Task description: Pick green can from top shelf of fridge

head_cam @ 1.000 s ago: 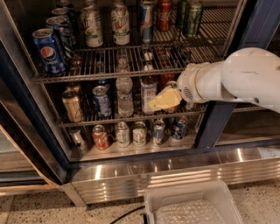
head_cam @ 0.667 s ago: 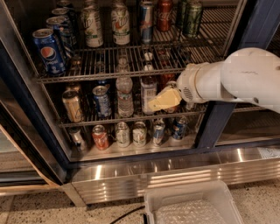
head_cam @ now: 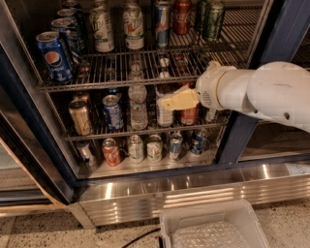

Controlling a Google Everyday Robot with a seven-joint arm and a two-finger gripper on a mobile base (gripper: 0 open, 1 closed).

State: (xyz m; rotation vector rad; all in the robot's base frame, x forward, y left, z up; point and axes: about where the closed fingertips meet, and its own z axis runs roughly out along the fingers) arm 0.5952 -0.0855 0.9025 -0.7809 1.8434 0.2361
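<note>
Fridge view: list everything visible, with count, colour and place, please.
fridge: one, dark blue frame, steel base
top shelf: one, silvery wire
green can: one clear, dark green, top shelf, right end
cola can: one, red, left of green can
blue-silver can: one, left of cola can
white cans: two, green logos, top shelf middle
Pepsi cans: at least three, blue, top shelf left
bottles: two, clear, middle rack
lower cans: about ten, mixed colours, middle and bottom racks
bin: one, white, floor in front
arm: one, white, from the right
gripper: one, beige, in front of middle rack, lower than green can
</note>
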